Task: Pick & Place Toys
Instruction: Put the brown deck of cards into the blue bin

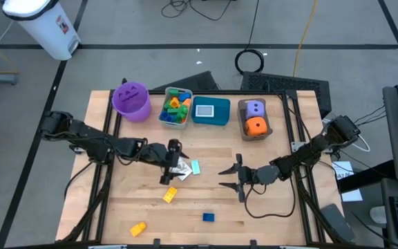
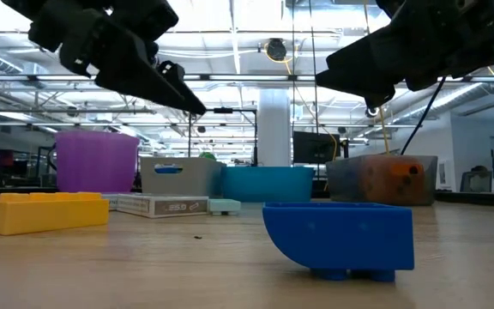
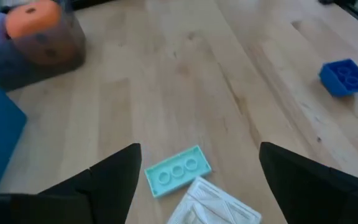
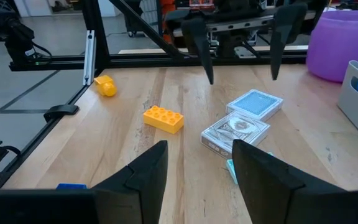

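Note:
My left gripper (image 1: 175, 164) hangs open just above two small card packs (image 1: 182, 168) and a flat teal brick (image 3: 178, 170) lying mid-table. In the right wrist view its fingers (image 4: 204, 50) stand over a blue-backed pack (image 4: 255, 103) and a white patterned pack (image 4: 235, 132). My right gripper (image 1: 221, 178) waits open to their right, holding nothing. Loose on the table lie a yellow brick (image 1: 170, 194), another yellow one (image 1: 137, 228) and a blue brick (image 1: 208, 217). More bricks fill the grey bin (image 1: 176, 108). A purple and an orange die (image 1: 256, 126) sit in the brown bin.
Along the far edge stand a purple bucket (image 1: 131, 100), the grey bin, a teal bin (image 1: 211, 111) and the brown bin (image 1: 268, 130). Black frame rails (image 1: 109, 187) run along the table's left and right sides. Bare wood lies between the two grippers and toward the near edge.

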Controlling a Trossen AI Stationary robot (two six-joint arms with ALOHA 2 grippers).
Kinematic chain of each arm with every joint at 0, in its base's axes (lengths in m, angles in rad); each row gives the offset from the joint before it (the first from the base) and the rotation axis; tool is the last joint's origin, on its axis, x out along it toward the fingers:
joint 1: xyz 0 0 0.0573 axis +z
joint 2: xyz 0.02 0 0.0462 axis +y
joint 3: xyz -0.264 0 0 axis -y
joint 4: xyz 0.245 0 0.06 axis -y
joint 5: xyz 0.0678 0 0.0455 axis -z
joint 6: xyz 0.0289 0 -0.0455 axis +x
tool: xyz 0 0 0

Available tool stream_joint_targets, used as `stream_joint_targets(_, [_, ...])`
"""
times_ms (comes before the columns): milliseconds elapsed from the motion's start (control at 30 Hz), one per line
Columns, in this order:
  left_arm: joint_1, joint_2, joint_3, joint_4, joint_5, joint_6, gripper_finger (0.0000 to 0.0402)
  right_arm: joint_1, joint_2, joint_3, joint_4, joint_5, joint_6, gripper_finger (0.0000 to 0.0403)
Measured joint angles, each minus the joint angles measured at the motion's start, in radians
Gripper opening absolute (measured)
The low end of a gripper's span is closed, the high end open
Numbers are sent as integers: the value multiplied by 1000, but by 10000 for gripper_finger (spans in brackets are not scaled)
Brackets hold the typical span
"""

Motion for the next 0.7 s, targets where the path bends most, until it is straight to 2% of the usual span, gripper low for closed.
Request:
stream_joint_targets(167, [0, 1, 0, 10, 2, -73, 336, 0, 0, 0, 0, 0, 0, 171])
stream_joint_targets(400, [24, 18, 0, -56, 11, -60, 338, 0, 0, 0, -3, 0, 0, 171])
stream_joint_targets(500, [25, 23, -1, -114, 5, 6, 338, 0, 0, 0, -6, 0, 0, 171])
stream_joint_targets(700, [3, 23, -1, -162, -40, 259, 338, 0, 0, 0, -11, 0, 0, 171])
